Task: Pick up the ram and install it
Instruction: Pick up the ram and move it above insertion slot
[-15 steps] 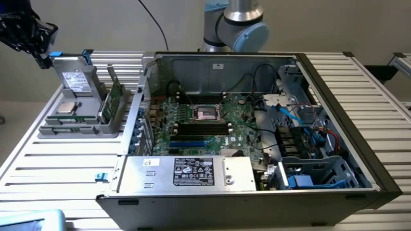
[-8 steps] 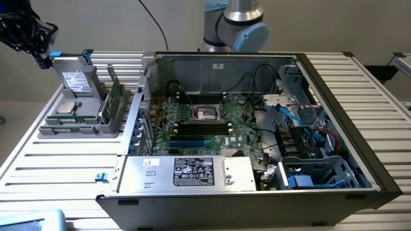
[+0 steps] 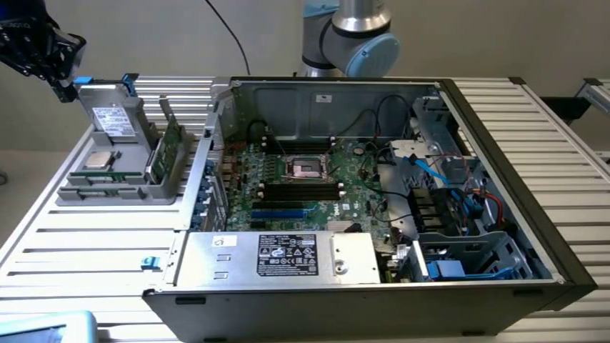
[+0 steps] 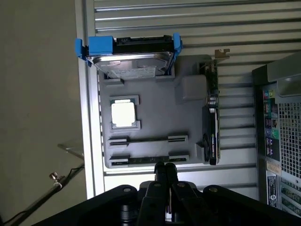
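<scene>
Slatted metal bench (image 3: 533,121). An open computer case (image 3: 324,107) lies in its middle, motherboard showing. The arm (image 3: 348,36) rises behind the case.

A grey tray (image 3: 71,196) sits near the bench edge on the exterior view's left, just beside the case. In the tray:
- a grey drive (image 4: 131,66) with blue tabs, at one end
- a green card (image 4: 211,136) standing on edge along the side nearest the case
- a square silver chip (image 4: 123,114) lying flat, mid-tray
- the ram (image 4: 148,160), a thin dark-green stick on edge in the slot farthest from the drive

Pincer (image 4: 165,165) hangs above the tray, well clear of it. Its fingers are pressed together and hold nothing.
</scene>
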Controlling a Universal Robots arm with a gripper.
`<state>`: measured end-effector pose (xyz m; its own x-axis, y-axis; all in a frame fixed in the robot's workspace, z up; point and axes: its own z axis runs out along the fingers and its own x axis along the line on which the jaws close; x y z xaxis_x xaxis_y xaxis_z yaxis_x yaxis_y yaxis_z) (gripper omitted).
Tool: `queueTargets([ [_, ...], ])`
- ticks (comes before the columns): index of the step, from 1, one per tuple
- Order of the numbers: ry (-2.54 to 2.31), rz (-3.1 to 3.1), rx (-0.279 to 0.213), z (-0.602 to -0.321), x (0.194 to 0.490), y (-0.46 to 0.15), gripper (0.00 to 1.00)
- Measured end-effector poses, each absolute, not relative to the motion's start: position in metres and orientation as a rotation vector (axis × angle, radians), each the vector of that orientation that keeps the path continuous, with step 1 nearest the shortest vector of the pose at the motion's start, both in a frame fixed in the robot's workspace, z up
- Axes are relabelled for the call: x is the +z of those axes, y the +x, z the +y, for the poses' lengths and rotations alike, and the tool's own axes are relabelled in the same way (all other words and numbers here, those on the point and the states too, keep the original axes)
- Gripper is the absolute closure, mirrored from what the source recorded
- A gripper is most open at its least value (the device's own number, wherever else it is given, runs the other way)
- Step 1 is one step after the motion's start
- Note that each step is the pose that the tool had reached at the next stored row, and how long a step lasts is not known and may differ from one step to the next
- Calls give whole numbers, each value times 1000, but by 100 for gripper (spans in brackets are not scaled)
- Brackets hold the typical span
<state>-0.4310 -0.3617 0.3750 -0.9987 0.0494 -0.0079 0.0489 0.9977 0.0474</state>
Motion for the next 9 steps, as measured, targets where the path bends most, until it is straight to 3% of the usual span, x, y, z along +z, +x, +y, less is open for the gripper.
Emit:
queueTargets([
  [9,-181,3130,75,-362,375,-431,89],
])
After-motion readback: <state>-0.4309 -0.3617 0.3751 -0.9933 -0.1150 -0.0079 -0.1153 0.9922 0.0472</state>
